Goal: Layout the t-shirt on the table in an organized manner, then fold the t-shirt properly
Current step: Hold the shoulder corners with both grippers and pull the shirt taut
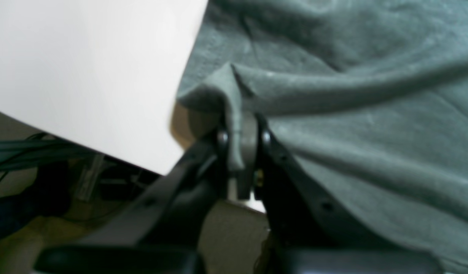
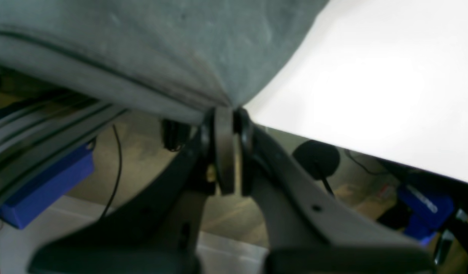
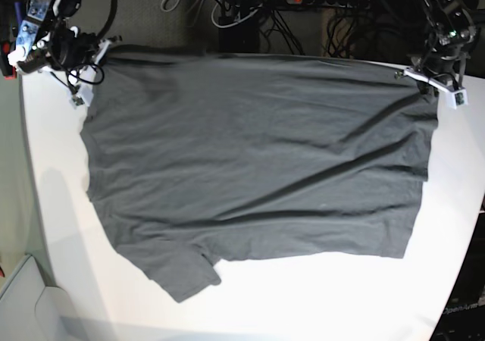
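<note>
One t-shirt (image 3: 258,174) flat on one table (image 3: 68,227), its far corners clamped by two grippers, left (image 1: 241,140) and right (image 2: 227,129).

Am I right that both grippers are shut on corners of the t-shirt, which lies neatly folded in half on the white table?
Not quite. The t-shirt is not folded: the base view shows it spread out in one wrinkled layer across the table. The rest stands: the left gripper and the right gripper are each shut on a corner.
</note>
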Available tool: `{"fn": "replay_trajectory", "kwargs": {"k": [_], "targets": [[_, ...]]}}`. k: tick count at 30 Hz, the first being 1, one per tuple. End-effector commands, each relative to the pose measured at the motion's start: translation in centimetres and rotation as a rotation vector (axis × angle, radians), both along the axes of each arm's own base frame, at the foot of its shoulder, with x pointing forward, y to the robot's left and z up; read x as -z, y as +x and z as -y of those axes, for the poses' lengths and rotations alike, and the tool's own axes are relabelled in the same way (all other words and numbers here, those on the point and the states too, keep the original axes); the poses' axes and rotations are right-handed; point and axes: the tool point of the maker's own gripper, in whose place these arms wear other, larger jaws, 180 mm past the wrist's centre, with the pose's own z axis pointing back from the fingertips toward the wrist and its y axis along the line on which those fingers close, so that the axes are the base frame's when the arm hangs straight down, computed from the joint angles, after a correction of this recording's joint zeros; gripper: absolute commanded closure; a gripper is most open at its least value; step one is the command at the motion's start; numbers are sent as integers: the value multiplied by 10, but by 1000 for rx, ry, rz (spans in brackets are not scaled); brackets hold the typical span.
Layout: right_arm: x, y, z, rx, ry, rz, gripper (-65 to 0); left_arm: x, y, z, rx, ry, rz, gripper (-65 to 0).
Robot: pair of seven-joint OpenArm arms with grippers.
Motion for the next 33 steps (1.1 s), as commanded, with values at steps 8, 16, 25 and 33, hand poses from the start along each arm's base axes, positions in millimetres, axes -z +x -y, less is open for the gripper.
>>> {"fn": "replay_trajectory", "kwargs": {"k": [8,16,25,33], "targets": [[-40,48,-18,-25,45,214,0,11,-13,3,4,-10,-77,-3],[-55,61,-16,-41,18,262,0,16,-14,15,-4,-41,-75,-3],[-70,75,2,-56,-31,309,0,-23,8,19,22,21,28,-3],[-98,96,40,12,-103,387,0,-90,31,25,58,127,189,-3]]}}
